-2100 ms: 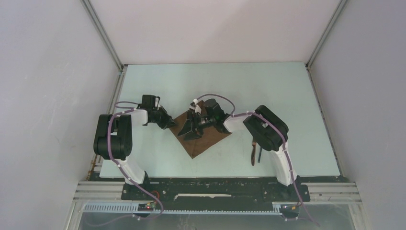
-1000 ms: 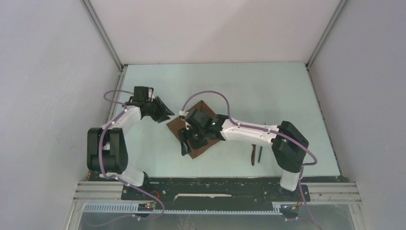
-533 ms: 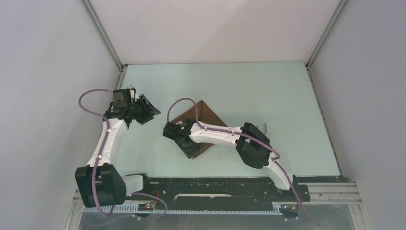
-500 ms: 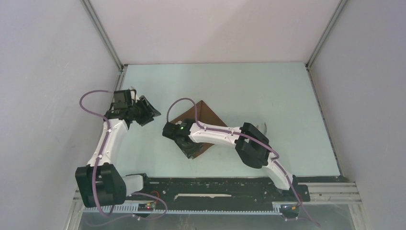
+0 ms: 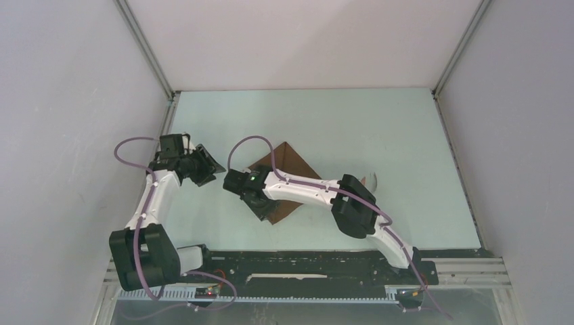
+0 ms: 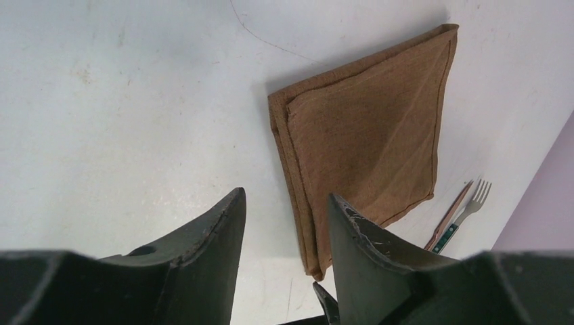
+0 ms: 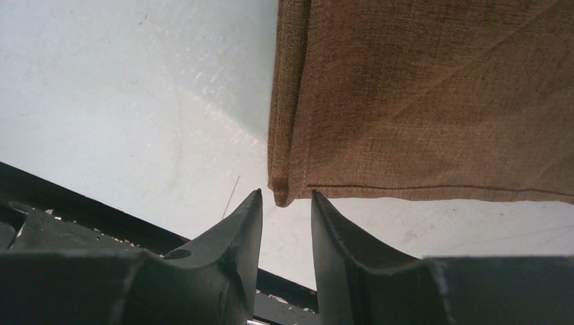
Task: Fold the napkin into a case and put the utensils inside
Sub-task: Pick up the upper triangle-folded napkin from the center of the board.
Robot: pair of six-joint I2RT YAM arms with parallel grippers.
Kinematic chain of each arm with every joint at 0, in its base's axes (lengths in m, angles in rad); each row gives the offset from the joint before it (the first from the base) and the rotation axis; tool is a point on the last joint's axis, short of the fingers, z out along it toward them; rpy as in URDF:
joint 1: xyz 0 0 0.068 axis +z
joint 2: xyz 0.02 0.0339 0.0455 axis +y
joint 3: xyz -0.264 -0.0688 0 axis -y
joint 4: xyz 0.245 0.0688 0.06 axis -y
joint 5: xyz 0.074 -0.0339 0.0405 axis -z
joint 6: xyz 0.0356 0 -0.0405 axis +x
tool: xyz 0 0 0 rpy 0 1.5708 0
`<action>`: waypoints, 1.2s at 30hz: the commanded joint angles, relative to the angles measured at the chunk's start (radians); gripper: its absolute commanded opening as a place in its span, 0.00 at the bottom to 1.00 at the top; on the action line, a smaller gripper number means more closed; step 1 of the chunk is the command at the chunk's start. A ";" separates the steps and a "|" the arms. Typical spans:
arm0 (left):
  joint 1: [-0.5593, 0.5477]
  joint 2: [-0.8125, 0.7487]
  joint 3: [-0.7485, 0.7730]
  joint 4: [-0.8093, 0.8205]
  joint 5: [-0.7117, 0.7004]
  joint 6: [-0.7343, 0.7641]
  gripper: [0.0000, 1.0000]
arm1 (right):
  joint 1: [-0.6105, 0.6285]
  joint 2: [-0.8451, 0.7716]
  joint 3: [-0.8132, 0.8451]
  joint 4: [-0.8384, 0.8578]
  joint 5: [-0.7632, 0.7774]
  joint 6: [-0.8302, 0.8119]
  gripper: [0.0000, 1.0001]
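The brown napkin (image 5: 290,161) lies folded flat in a square, its layered edges showing in the left wrist view (image 6: 365,128). My right gripper (image 5: 260,206) is low at the napkin's near corner. In the right wrist view its jaws (image 7: 285,196) stand narrowly open, with the napkin (image 7: 420,95) corner just past the tips and not pinched. My left gripper (image 5: 208,164) hovers open and empty to the napkin's left (image 6: 288,200). The utensils lie beyond the napkin: a dark-handled fork (image 6: 467,206) beside a brown-handled knife (image 6: 448,218). In the top view the right arm covers them.
The pale table (image 5: 352,128) is walled on three sides. A black mounting rail (image 5: 304,261) runs along the near edge and also shows below the right fingers (image 7: 68,210). The right arm stretches across the table's near middle.
The left arm has pulled back to the left, away from the napkin. The right gripper has slid to the napkin's near corner and its jaws have narrowed.
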 commanded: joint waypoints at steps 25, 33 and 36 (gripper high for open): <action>0.065 0.007 -0.049 0.046 0.066 0.028 0.57 | -0.024 0.045 -0.248 0.278 0.015 -0.054 0.33; 0.067 0.055 -0.224 0.250 0.213 -0.172 0.75 | -0.049 -0.063 -0.298 0.347 0.018 -0.088 0.00; 0.066 0.062 -0.347 0.426 0.284 -0.306 0.85 | -0.079 -0.158 -0.330 0.393 -0.102 -0.075 0.00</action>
